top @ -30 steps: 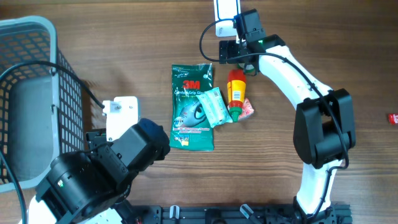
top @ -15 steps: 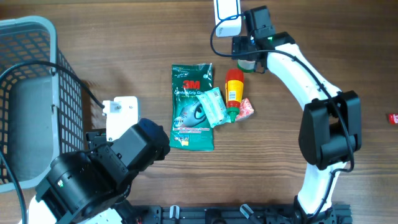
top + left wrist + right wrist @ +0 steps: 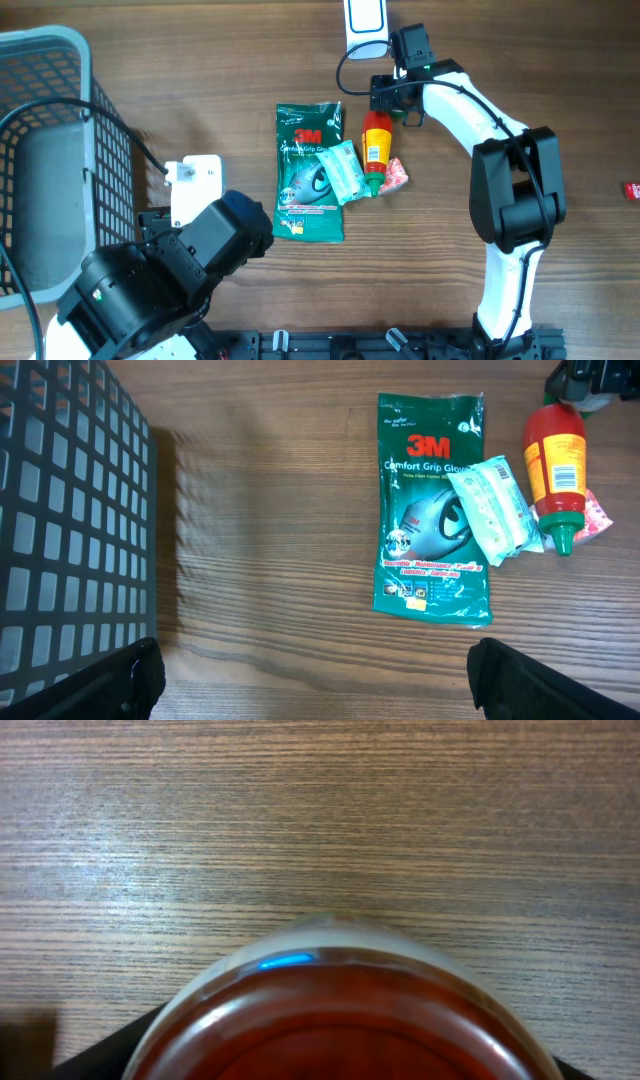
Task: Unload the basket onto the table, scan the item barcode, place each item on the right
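Though whole overhead — bottle [image 3: 377,152], left-wrist-side, nearly whole

**A:** anything legible in these?

**B:** yeah, the green packet [image 3: 432,510] says "3M" in red, with "Comfort Grip Gloves" in white under it. The red bottle [image 3: 556,465] has a yellow label, but the print's too tiny to read.

Matt wood-grain table [image 3: 200,80], glossy red plastic bottle [image 3: 377,146], shiny green plastic glove packet [image 3: 303,190], matt grey plastic basket [image 3: 45,42].
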Robot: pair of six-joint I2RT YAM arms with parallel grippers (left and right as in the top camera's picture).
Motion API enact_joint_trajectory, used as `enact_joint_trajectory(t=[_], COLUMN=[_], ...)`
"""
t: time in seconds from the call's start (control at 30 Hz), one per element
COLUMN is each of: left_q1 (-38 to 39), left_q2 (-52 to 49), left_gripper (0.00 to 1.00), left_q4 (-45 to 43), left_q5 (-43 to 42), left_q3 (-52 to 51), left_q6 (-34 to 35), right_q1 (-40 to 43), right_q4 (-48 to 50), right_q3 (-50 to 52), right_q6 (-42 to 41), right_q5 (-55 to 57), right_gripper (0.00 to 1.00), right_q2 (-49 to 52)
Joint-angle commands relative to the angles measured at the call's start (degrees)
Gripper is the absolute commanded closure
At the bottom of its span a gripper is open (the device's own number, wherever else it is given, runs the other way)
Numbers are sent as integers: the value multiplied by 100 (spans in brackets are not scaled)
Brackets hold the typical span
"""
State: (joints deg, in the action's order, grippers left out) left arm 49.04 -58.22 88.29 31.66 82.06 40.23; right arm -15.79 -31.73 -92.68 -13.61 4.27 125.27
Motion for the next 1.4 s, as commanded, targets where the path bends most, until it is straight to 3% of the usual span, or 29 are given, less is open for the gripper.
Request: enact_joint_trajectory(t=[0.0, 0.33, 0.43, 0.57, 0.67, 0.73, 0.87, 1.17, 1.37], left_q1=[15, 15, 15, 15, 15, 15, 15, 15, 15], left_q2=[9, 9, 9, 9, 9, 9, 9, 9, 9], left_gripper=[0, 0, 0, 0, 0, 0, 0, 0, 0], left_q4=[-15, -15, -15, -15, -15, -15, -15, -15, -15], left_q5=[76, 76, 76, 76, 76, 76, 76, 76, 76], left_q3=[-15, -15, -15, -15, -15, -15, -15, -15, -15], left_q6=[96, 96, 96, 96, 96, 96, 96, 96, 96], right_q1=[2, 59, 310, 741, 1121, 1394, 1731, 1580, 1445], right_q4=[-11, -437, -564, -702, -1038, -1493, -2500, -4697, -5932], right_q3=[37, -236, -297, -297, -295, -295, -293, -245, -247], right_q6=[-9, 74, 555, 1453, 2522, 3762, 5895, 9801, 11888], right_q5=[-118, -575, -1593, -3373, -5200, -6579, -8083, -8843, -8841], right_gripper=[25, 40, 46, 46, 45, 45, 43, 44, 46], right_q2=[11, -210, -586, -1034, -1362, -1521, -1565, -1567, -1567])
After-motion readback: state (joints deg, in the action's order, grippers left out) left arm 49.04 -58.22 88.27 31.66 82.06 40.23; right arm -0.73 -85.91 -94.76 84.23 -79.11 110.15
